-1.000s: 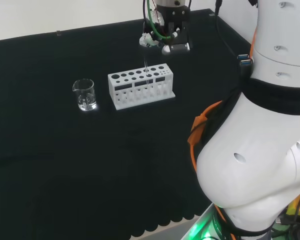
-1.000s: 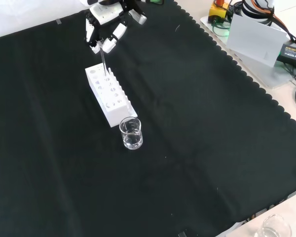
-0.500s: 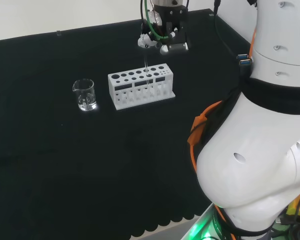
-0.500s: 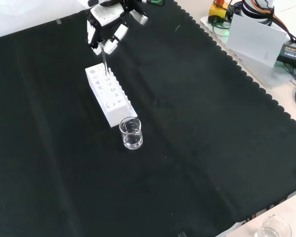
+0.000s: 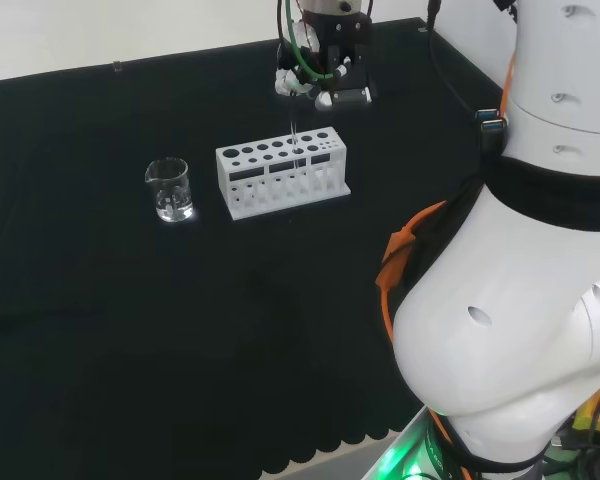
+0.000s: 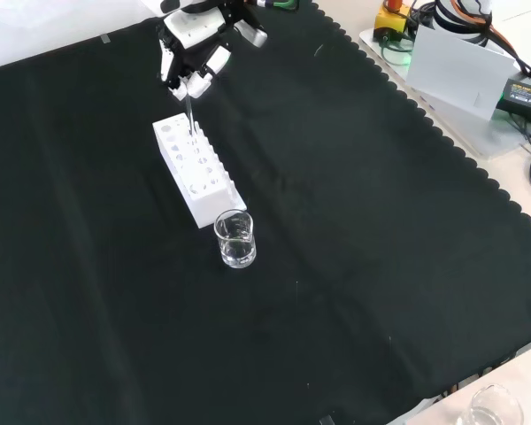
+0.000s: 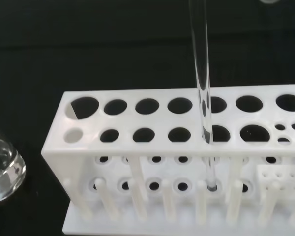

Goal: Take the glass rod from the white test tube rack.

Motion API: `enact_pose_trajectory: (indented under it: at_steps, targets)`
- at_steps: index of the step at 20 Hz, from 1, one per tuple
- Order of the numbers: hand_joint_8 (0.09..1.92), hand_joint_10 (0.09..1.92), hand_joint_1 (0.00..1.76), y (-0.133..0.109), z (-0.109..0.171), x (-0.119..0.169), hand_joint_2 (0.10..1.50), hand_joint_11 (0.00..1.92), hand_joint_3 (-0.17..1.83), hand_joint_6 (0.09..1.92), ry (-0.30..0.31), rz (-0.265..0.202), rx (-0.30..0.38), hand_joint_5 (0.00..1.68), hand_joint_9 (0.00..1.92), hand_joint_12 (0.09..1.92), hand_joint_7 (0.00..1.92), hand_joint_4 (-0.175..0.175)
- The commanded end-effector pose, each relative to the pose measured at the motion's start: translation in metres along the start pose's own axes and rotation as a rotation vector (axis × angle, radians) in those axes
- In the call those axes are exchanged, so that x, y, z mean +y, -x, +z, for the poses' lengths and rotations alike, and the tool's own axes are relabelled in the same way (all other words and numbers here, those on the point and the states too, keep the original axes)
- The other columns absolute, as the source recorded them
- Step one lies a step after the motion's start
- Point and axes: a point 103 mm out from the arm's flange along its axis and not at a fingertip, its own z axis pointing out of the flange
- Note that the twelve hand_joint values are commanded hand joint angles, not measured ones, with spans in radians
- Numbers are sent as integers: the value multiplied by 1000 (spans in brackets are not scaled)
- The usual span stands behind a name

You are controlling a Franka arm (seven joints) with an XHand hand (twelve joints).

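Extraction is the step: we have the hand (image 6: 193, 60) pinched on the rod (image 7: 202, 93), whose tip sits low in the rack (image 7: 137, 147). Next we should lift straight up, clear of the hole.

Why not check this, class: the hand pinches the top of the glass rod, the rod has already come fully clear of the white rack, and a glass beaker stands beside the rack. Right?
One mistake: the glass rod still passes through a hole in the white rack, as the wrist view shows. The hand does pinch its top, and the beaker stands beside the rack.

glass rod (image 7: 200, 73) upright in white rack (image 7: 137, 162), beaker (image 7: 2, 167) beside
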Motion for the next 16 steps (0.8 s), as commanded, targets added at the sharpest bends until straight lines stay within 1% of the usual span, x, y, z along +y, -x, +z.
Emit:
enact_pose_trajectory:
  at_steps: [1, 2, 3, 4, 5, 6, 8, 11, 13, 16]
  targets:
    - [688, 311, 1155, -2, -2, 3, 1134, 1594, -60, 983, 58, -8, 40, 996, 1534, 664, 1172, -171]
    - [693, 310, 1161, -2, -1, 3, 1129, 1599, -63, 963, 72, -10, 47, 1010, 1547, 639, 1189, -174]
    - [733, 314, 1195, -3, -1, 4, 1122, 1601, -80, 925, 83, -13, 55, 1027, 1555, 609, 1183, -114]
    - [765, 325, 1222, -4, 0, 5, 1127, 1602, -118, 896, 94, -15, 59, 1040, 1557, 580, 1178, -66]
    - [786, 334, 1238, -5, -1, 6, 1132, 1599, -145, 876, 110, -17, 59, 1048, 1561, 561, 1175, -40]
    - [789, 348, 1251, -6, -1, 6, 1132, 1597, -160, 851, 124, -18, 56, 1057, 1564, 543, 1184, -37]
    - [768, 386, 1271, -8, -5, 7, 1122, 1599, -172, 775, 152, -29, 37, 1086, 1577, 507, 1218, -61]
    - [710, 427, 1295, -11, -16, 6, 1095, 1621, -175, 596, 199, -36, 15, 1168, 1618, 451, 1278, -116]
    - [640, 433, 1308, -12, -24, 5, 1071, 1642, -175, 411, 225, -37, 10, 1261, 1648, 415, 1327, -139]
    - [564, 392, 1322, -13, -35, 1, 1049, 1683, -175, 131, 241, -41, -16, 1391, 1705, 357, 1379, -169]
